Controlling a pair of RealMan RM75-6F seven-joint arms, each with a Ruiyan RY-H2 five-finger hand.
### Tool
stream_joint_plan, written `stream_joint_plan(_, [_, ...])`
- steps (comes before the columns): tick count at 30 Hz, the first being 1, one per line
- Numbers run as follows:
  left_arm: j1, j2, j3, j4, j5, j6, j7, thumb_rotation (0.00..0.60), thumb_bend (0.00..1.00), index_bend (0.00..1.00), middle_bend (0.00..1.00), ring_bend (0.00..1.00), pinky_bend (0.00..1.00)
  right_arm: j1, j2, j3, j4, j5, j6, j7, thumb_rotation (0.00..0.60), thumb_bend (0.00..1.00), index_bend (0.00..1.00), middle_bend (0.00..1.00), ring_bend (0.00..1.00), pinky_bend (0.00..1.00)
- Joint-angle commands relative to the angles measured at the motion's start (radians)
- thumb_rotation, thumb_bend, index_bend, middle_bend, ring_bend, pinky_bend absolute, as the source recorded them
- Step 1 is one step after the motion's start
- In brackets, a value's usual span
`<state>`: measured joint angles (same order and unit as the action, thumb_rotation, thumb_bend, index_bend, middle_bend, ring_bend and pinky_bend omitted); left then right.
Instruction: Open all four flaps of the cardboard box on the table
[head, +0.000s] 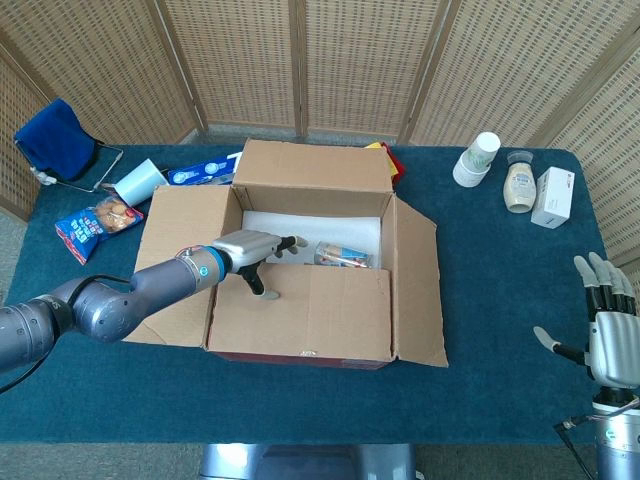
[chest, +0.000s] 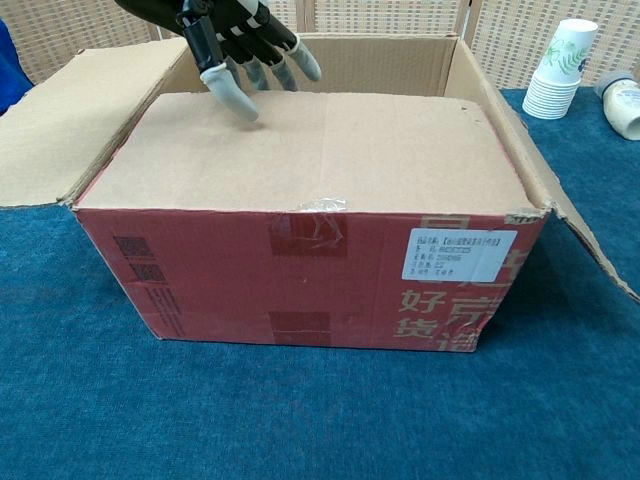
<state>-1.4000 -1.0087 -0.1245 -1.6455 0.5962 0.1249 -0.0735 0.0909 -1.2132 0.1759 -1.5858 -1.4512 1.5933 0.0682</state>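
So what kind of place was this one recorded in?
Probably an indoor robot test room, not a home: a table with a blue cloth, woven folding screens closing it off behind, and props such as a cardboard box and stacked paper cups.

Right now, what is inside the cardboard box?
Inside the cardboard box lies a small packaged item on a white lining. The closed near flap covers the rest.
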Motion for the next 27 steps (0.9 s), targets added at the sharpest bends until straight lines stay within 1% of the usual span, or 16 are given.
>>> stream_joint_plan(1, [-0.013, 0.008, 0.004, -0.006, 0.007, -0.017, -0.038, 0.600, 0.01, 0.07, 0.17, 0.23, 0.34, -0.001, 0.000, 0.000, 0.001, -0.001, 0.000, 0.002, 0.600, 0.00, 0.00, 0.00, 0.00, 0.00])
stream_joint_plan(5, [-0.003, 0.036, -0.022, -0.026, 0.030, -0.065, -0.088, 0.600, 0.01, 0.07, 0.17, 0.23, 0.40, 0.000, 0.001, -0.001, -0.002, -0.005, -0.001, 0.004, 0.600, 0.00, 0.00, 0.00, 0.00, 0.00])
stream_joint_plan(8, [0.008, 0.055, -0.042, -0.038, 0.044, -0.097, -0.114, 0.600, 0.01, 0.07, 0.17, 0.21, 0.39, 0.000, 0.002, -0.004, -0.004, -0.010, -0.003, 0.005, 0.600, 0.00, 0.00, 0.00, 0.00, 0.00])
stream_joint_plan(11, [0.027, 0.071, -0.073, -0.044, 0.060, -0.141, -0.144, 0.600, 0.01, 0.06, 0.17, 0.21, 0.39, 0.000, 0.002, -0.006, -0.004, -0.014, -0.003, 0.006, 0.600, 0.00, 0.00, 0.00, 0.00, 0.00])
stream_joint_plan(14, [0.049, 0.081, -0.103, -0.051, 0.076, -0.158, -0.160, 0.600, 0.01, 0.06, 0.17, 0.21, 0.39, -0.001, 0.002, -0.007, -0.006, -0.017, -0.001, 0.006, 0.600, 0.00, 0.00, 0.00, 0.00, 0.00])
stream_joint_plan(16, [0.071, 0.089, -0.135, -0.058, 0.080, -0.174, -0.177, 0.600, 0.01, 0.06, 0.17, 0.21, 0.39, -0.001, 0.004, -0.007, -0.009, -0.019, -0.001, 0.006, 0.600, 0.00, 0.00, 0.00, 0.00, 0.00])
stream_joint_plan(19, [0.110, 0.102, -0.192, -0.068, 0.083, -0.201, -0.193, 0.600, 0.01, 0.06, 0.17, 0.21, 0.40, -0.002, 0.004, -0.008, -0.010, -0.019, 0.000, 0.007, 0.600, 0.00, 0.00, 0.00, 0.00, 0.00])
stream_joint_plan(21, [0.147, 0.113, -0.244, -0.079, 0.085, -0.223, -0.198, 0.600, 0.01, 0.06, 0.17, 0.22, 0.40, -0.002, 0.005, -0.008, -0.011, -0.020, -0.001, 0.008, 0.600, 0.00, 0.00, 0.00, 0.00, 0.00])
stream_joint_plan(22, [0.186, 0.127, -0.303, -0.105, 0.082, -0.218, -0.200, 0.600, 0.01, 0.07, 0.17, 0.22, 0.40, -0.002, 0.005, -0.009, -0.012, -0.022, -0.002, 0.009, 0.600, 0.00, 0.00, 0.00, 0.00, 0.00])
stream_joint_plan(23, [0.208, 0.132, -0.328, -0.117, 0.083, -0.219, -0.198, 0.600, 0.01, 0.07, 0.17, 0.22, 0.40, -0.002, 0.005, -0.010, -0.012, -0.023, -0.002, 0.010, 0.600, 0.00, 0.00, 0.00, 0.00, 0.00])
stream_joint_plan(27, [0.318, 0.129, -0.461, -0.154, 0.090, -0.256, -0.181, 0.600, 0.01, 0.07, 0.17, 0.22, 0.39, -0.002, 0.007, -0.012, -0.017, -0.028, -0.003, 0.010, 0.600, 0.00, 0.00, 0.00, 0.00, 0.00])
